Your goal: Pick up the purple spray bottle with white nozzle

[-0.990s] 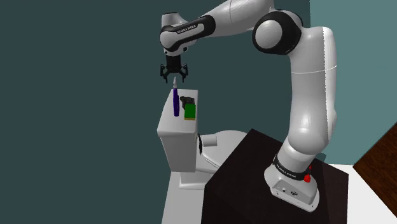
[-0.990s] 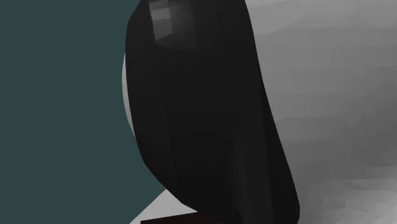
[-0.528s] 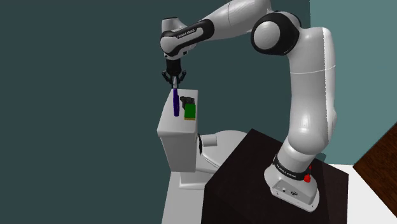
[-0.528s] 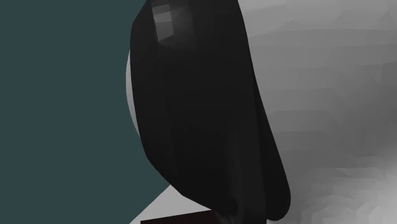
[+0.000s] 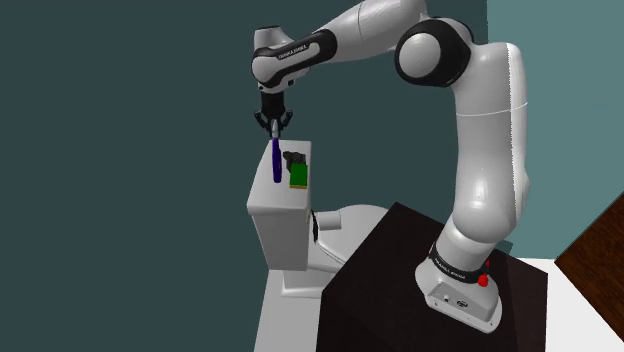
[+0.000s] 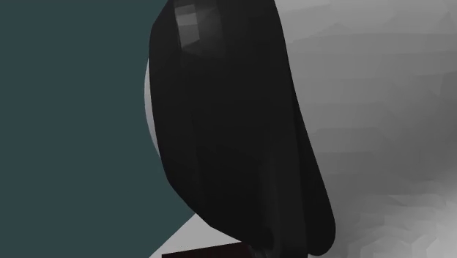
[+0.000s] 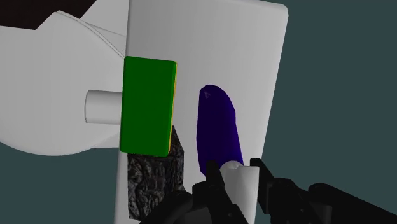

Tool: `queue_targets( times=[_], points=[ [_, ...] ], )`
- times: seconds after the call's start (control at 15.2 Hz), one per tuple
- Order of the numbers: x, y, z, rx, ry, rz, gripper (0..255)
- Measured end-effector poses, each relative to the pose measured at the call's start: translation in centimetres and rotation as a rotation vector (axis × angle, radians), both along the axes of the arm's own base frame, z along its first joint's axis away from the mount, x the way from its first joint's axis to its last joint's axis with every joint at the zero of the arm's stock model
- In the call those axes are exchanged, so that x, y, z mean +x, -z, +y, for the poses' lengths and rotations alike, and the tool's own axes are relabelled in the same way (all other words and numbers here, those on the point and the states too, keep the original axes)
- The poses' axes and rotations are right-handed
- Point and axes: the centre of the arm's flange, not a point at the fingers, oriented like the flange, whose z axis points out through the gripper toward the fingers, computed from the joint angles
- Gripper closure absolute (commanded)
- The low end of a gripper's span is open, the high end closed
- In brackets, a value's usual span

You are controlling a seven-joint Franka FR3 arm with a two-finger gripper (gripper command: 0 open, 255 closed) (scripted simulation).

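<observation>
A slim purple spray bottle stands upright on the white toilet tank lid, near the lid's edge on the shoulder view's left. My black gripper hangs straight above it and is shut on its white nozzle. In the wrist view the fingers clasp the white nozzle from both sides, my gripper sits right over it, and the purple body reaches away beyond it over the lid.
Beside the bottle on the lid lie a green box and a dark rough lump. The toilet bowl lies between the tank and my dark stand. A teal wall is behind. A black arm part looms close in the second exterior view.
One second ago the fingers stood apart above the nozzle; they have since come down slightly and shut on it. Nothing has moved in the last half second.
</observation>
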Motion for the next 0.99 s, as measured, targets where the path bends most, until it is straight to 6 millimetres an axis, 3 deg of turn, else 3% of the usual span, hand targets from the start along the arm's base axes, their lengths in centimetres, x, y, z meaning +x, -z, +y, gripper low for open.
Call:
queue_targets(
  times=[0.99],
  points=[
    [0.0,-7.4,0.0,0.0,0.0,0.0,255]
  ],
)
